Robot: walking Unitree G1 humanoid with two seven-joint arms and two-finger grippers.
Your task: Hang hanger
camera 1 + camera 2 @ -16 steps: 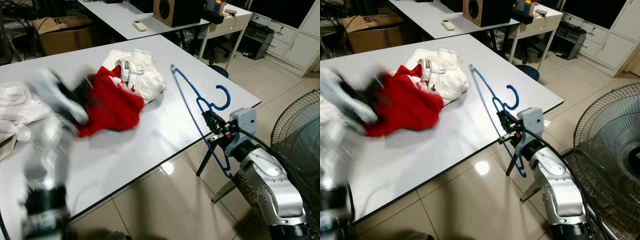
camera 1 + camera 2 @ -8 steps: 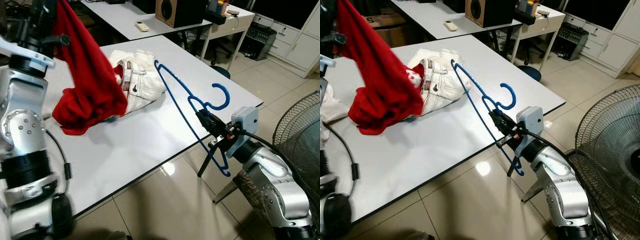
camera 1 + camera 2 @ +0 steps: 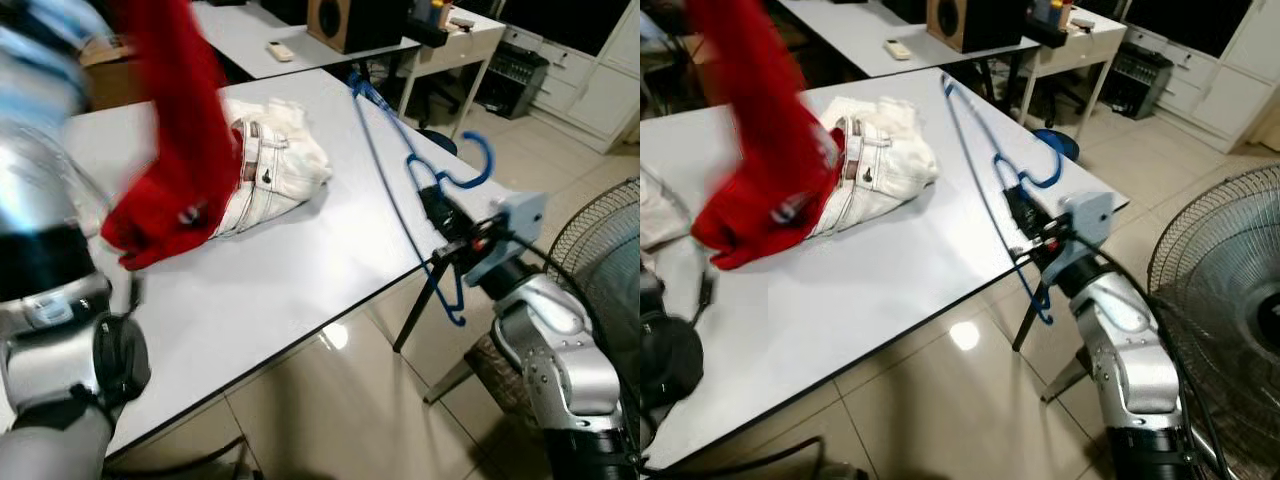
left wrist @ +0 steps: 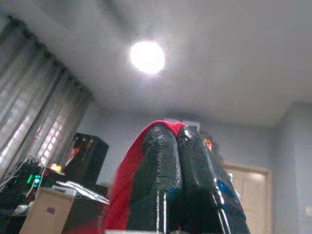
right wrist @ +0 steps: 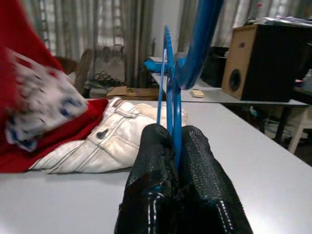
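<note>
A blue wire hanger (image 5: 200, 34) is held off the table's right edge, its hook (image 3: 480, 155) pointing right. My right gripper (image 3: 442, 218) is shut on it just below the hook, and the black fingers (image 5: 156, 151) pinch the blue wire. A red garment (image 3: 175, 140) hangs from high at the left, its lower end near the white tabletop (image 3: 300, 270). My left gripper (image 4: 175, 134) is raised and shut on the red cloth; that arm is blurred in the eye views.
White jeans (image 3: 275, 170) lie bunched on the table beside the red garment. A standing fan (image 3: 600, 260) is close at the right. Behind are a second table with a speaker (image 3: 345, 20) and a remote (image 3: 280, 50), and a cardboard box (image 3: 115, 60).
The right gripper has carried the hanger up and to the right, tilting it more upright. The left arm has swung, and the red garment sways from it.
</note>
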